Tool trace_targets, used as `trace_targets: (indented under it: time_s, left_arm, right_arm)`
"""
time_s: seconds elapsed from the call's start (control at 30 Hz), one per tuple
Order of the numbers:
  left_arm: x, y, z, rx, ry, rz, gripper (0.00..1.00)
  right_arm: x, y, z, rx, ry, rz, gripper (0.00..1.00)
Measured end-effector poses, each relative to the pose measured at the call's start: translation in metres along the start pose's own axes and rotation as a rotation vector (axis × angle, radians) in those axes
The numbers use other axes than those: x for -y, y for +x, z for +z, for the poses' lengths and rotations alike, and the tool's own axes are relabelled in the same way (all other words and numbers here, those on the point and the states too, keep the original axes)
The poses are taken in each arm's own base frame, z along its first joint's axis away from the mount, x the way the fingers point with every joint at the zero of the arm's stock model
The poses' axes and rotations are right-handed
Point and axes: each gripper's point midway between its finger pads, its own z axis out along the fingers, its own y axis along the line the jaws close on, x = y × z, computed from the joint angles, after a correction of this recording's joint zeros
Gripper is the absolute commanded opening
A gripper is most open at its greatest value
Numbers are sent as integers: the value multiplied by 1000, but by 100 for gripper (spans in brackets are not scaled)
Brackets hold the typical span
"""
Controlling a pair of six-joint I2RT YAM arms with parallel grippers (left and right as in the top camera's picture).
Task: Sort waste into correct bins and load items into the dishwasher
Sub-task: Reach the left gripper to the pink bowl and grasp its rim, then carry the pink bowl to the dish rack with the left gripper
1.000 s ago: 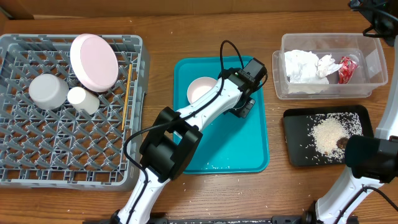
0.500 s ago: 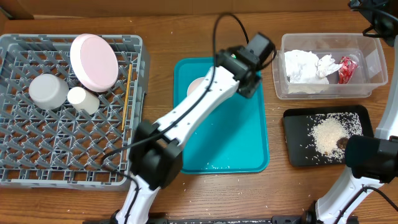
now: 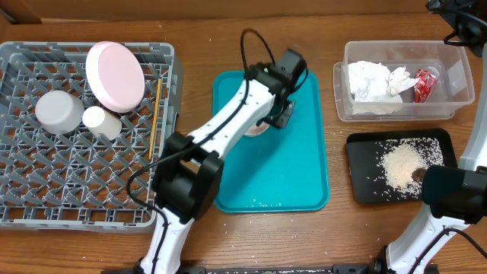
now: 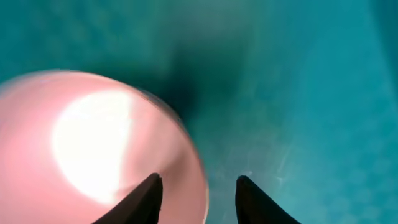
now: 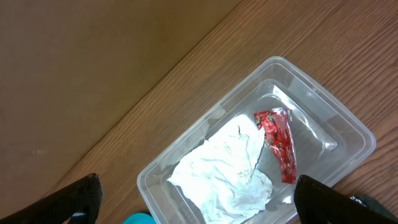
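l arm (image 3: 228,125) stretched over teal tray (image 3: 300,171), l claw (image 4: 198,182) astride bowl (image 4: 93,143) rim

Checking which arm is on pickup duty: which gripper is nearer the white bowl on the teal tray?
Left. The left gripper straddles the bowl at its rim, fingers apart. The right gripper hangs open above the clear tub, well to the right of the teal tray.

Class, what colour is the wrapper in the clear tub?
The wrapper is red; right wrist view.
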Motion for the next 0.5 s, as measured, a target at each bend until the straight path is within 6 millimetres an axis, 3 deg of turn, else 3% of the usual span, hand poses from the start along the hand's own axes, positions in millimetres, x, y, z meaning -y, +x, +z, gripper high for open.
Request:
trace_targets:
  time_s: [0.13,0.27,0.5]
  left_arm:
    - [6,13,18,-48,20,-1,33]
    - [9,8,18,-30,33,-5,5]
    - [7,6,15,-26,22,-14,4]
  right_arm:
    - [0,0,0,0,0,0,100]
    - [0,0,0,0,-1,-1,100]
    - [0,0,0,0,0,0,100]
